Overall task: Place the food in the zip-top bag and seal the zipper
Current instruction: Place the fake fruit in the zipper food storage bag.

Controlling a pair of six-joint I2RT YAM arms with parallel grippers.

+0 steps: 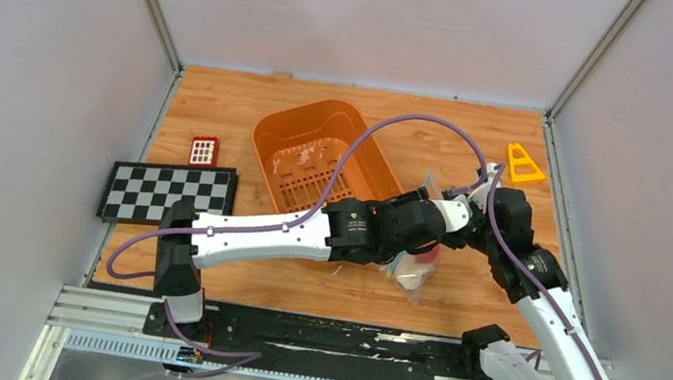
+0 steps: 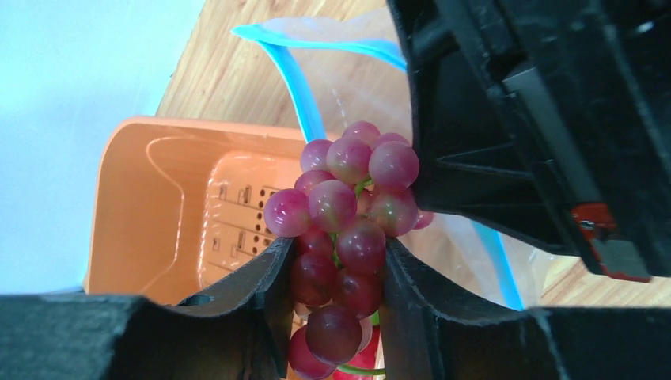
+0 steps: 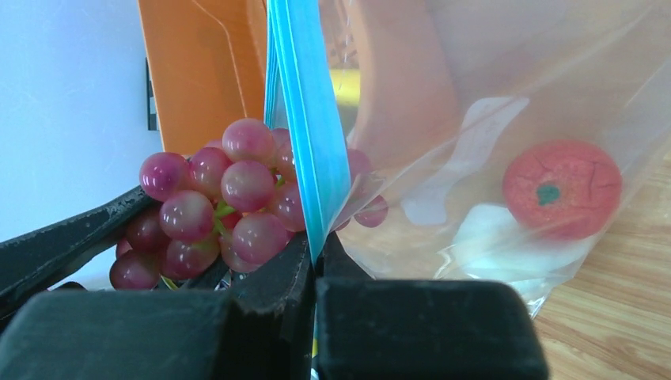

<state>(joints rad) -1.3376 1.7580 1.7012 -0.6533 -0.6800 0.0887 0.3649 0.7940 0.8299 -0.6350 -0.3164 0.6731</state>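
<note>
A bunch of red toy grapes [image 2: 348, 162] is pinched between the fingers of my left gripper [image 2: 339, 247], which is partly open. The bunch hangs right at the open mouth of the clear zip-top bag [image 2: 356, 87], beside its teal zipper [image 2: 297, 87]. My right gripper [image 3: 316, 255] is shut on the zipper [image 3: 312, 119] and holds that edge of the bag up. Through the bag wall [image 3: 490, 87] an orange-red round fruit [image 3: 562, 188] and a white piece [image 3: 506, 237] lie inside. The grapes [image 3: 229, 190] sit just left of the strip. From above, the bag [image 1: 411, 279] hangs below both wrists.
The orange slotted basket [image 1: 321, 125] stands just behind the left arm. A red grid block [image 1: 204, 150] and a checkerboard [image 1: 167, 194] lie at the left. A yellow triangular piece [image 1: 523, 164] sits at the back right, near the wall.
</note>
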